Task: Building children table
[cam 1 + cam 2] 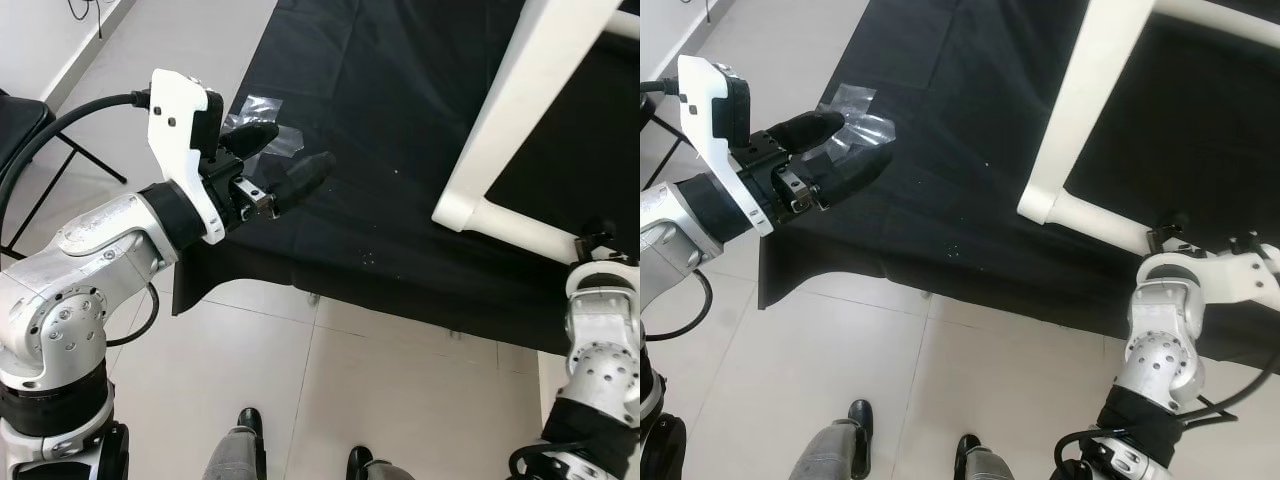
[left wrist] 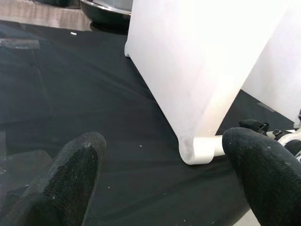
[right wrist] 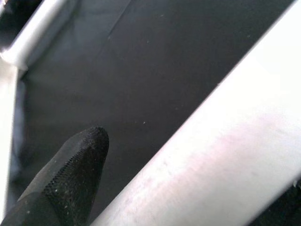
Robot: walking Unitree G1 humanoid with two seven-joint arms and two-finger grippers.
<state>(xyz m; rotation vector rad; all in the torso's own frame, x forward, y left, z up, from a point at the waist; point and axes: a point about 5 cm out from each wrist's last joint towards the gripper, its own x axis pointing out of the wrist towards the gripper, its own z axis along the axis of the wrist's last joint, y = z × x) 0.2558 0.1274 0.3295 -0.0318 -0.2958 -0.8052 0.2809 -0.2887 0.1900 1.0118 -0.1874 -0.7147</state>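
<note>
Nearest, at the bottom edge: a person's shoes and grey trouser legs on the pale tiled floor, right in front of the robot.

Left tool is raised over the near edge of the black cloth, fingers apart, nothing between them; the left wrist view looks through the gap at the frame's corner.

Right tool is low by the near rail of the white table frame. The right wrist view has one finger beside the rail with dark cloth between, the other only at the edge, so I cannot tell if it's clamped.

The frame, the children's table part, lies on the cloth right of centre, its rounded corner toward the robot.

Risks, as judgement: the cloth overhangs the near edge, so a finger could snag it and drag the frame; the frame is smooth and long, so a one-sided grip may let it pivot or slip; the feet are close if it falls.

Containers: none close by, only strips of clear tape stuck on the cloth beyond the left tool. Farther, in the left wrist view, a dark rounded rim, maybe a bowl, inside hidden.
</note>
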